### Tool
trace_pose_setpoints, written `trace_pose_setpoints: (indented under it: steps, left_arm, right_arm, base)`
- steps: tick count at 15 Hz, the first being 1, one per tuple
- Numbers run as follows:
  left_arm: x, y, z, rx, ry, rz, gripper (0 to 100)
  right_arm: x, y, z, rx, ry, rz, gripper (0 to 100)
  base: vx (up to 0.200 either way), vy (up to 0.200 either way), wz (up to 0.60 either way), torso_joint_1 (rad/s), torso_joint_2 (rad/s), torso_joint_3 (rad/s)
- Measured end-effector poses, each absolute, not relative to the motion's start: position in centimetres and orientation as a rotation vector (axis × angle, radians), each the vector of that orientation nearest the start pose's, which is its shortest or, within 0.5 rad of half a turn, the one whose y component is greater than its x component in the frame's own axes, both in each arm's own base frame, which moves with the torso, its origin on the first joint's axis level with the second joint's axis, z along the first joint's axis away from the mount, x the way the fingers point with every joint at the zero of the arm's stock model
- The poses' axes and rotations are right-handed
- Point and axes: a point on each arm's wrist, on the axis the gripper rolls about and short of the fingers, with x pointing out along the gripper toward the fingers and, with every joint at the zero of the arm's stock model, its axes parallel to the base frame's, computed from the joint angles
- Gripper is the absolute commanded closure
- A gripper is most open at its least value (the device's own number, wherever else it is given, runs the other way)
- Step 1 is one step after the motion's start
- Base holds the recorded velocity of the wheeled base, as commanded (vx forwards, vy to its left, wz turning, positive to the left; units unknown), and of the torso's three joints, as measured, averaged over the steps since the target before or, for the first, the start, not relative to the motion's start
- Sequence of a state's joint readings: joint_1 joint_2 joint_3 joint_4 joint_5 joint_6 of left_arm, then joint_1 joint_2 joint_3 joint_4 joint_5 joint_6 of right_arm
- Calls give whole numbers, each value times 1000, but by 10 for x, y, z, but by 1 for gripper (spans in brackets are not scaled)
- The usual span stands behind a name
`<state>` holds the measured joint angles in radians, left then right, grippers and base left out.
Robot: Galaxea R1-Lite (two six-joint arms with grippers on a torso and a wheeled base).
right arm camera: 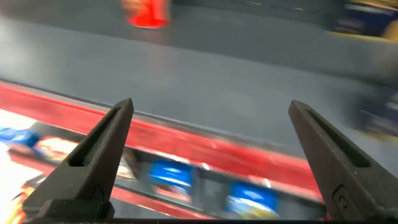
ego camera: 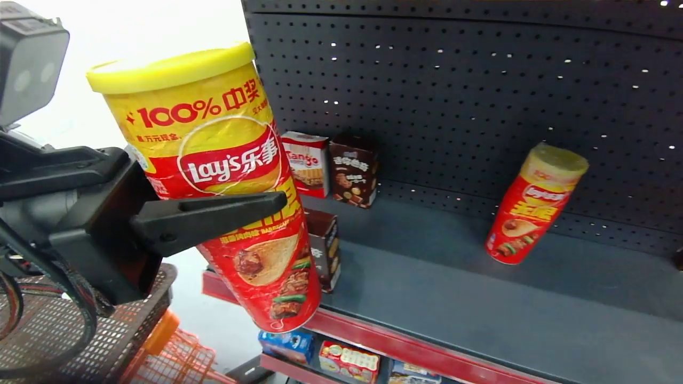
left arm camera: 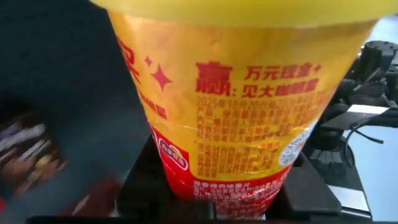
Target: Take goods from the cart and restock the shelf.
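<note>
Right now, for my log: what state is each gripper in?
Left gripper: shut on the chip can.
Right gripper: open, holding nothing.

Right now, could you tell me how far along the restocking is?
Done: one red, yellow-lidded chip canister sits on the grey metal shelf. In hand: the left gripper holds a matching canister off the shelf. Left: setting it down; the right gripper is open.

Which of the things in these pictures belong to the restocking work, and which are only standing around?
Job: chip can in the left gripper; shelf; orange cart.
Standing around: second chip can at the shelf's back, snack boxes, goods on the lower shelf.
</note>
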<state>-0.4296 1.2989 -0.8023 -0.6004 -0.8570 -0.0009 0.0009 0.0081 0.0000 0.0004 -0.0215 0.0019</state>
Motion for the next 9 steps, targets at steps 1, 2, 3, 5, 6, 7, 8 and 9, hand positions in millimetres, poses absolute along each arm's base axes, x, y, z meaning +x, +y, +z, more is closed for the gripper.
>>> trace_pose_setpoints:
  steps: [1,2,3,5,6,7,8,9]
  left_arm:
    - [178,-100,282,23,-110,-1286,100]
    - [178,-100,281,22,-106,-1285,100]
    - [178,-100,281,22,-106,-1285,100]
    - [178,-100,281,22,-105,-1283,100]
    - [178,-99,280,20,-97,-1281,100]
    - [179,-99,280,22,-103,-1278,100]
    - [179,-99,280,22,-102,-1276,100]
    - [179,-98,280,22,-103,-1275,100]
  right_arm:
    - [-22,0,76,2,8,-22,0]
    - [-22,0,76,2,8,-22,0]
    - [-22,0,76,2,8,-23,0]
    - [-22,0,76,4,7,-24,0]
    - [-22,0,76,4,8,-22,0]
    - [-22,0,76,3,9,-23,0]
    - [-22,0,76,3,7,-24,0]
    - [-22,0,76,3,8,-23,0]
  base:
    - [0,0,-600,12,2,2]
    - [0,0,-600,2,2,-2]
    - [0,0,0,0,0,0]
    - [0,0,0,0,0,0]
    - [0,0,0,0,0,0]
    - [0,0,0,0,0,0]
    - [0,0,0,0,0,0]
    - [0,0,-600,2,-2,-2]
